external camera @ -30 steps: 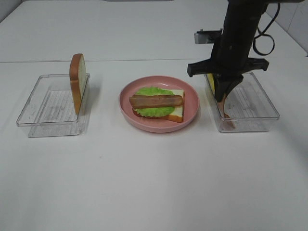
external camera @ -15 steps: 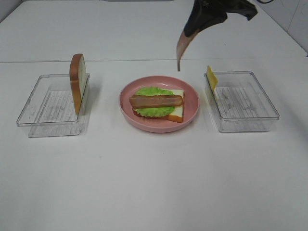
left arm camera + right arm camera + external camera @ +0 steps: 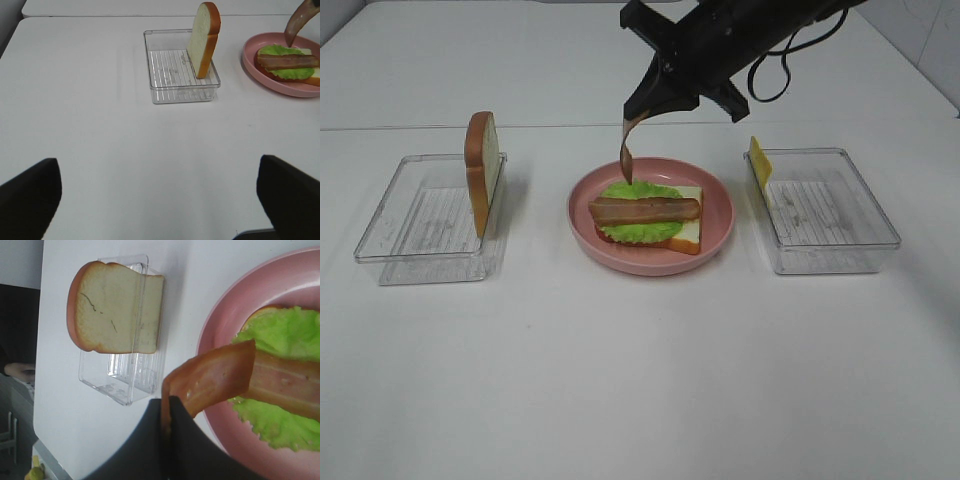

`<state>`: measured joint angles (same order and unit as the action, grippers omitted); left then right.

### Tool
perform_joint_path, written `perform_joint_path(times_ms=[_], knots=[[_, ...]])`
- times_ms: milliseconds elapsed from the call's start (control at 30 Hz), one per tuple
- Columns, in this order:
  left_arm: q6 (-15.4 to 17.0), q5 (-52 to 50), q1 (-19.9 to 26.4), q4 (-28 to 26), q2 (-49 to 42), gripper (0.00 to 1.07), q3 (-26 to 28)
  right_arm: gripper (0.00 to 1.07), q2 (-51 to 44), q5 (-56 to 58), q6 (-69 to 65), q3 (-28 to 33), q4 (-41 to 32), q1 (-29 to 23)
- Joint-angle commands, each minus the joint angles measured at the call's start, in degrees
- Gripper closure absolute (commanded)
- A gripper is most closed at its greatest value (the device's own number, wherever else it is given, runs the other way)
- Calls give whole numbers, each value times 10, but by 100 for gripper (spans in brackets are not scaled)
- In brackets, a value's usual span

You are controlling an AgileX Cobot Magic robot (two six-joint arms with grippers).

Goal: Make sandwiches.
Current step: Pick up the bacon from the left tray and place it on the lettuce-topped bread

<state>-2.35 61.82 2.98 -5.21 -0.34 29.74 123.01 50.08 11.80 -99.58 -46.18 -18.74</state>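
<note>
The sandwich [image 3: 650, 222] sits just below the right claw [image 3: 642, 108], which pinches a dangling bacon strip [image 3: 626, 152]; best lay it flat beside the other strip [image 3: 644, 209], then release.

Wide and bare across the near half of the surface [image 3: 640, 380], with open lanes on either side of the pink plate [image 3: 650, 268]. Blocked at left by a clear tray [image 3: 380, 250], bread slice [image 3: 480, 170] upright at its plate-side wall; at right by a second tray [image 3: 840, 262], cheese slice [image 3: 760, 165] propped inside. Crowded above the plate's far rim: right gripper [image 3: 640, 110] overhead, bacon strip [image 3: 626, 155] dangling from it.
</note>
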Motion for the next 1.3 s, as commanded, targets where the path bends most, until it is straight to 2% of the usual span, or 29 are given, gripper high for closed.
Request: perform_joint_path(times_ms=[33,400,867,1100,1167,1300], knots=[[1,-5,-1,-7,-11,8,-2,107,23,-19,36,-1,-58,-7],[1,-5,-1,-7,-11,8,-2,107,30,-88,45,-1,-28,-27],[1,-5,-1,-7,-11,8,-2,107,58,-83,44,-1,-22,-32],[1,-5,-1,-7,-11,8,-2,107,60,-75,25,-1,35,-4],[1,-5,-1,-7,-11,8,-2,107,60,-57,-5,-1,85,9],[1,-5,-1,-7,-11,8,-2,107,60,-37,-28,-1,127,14]])
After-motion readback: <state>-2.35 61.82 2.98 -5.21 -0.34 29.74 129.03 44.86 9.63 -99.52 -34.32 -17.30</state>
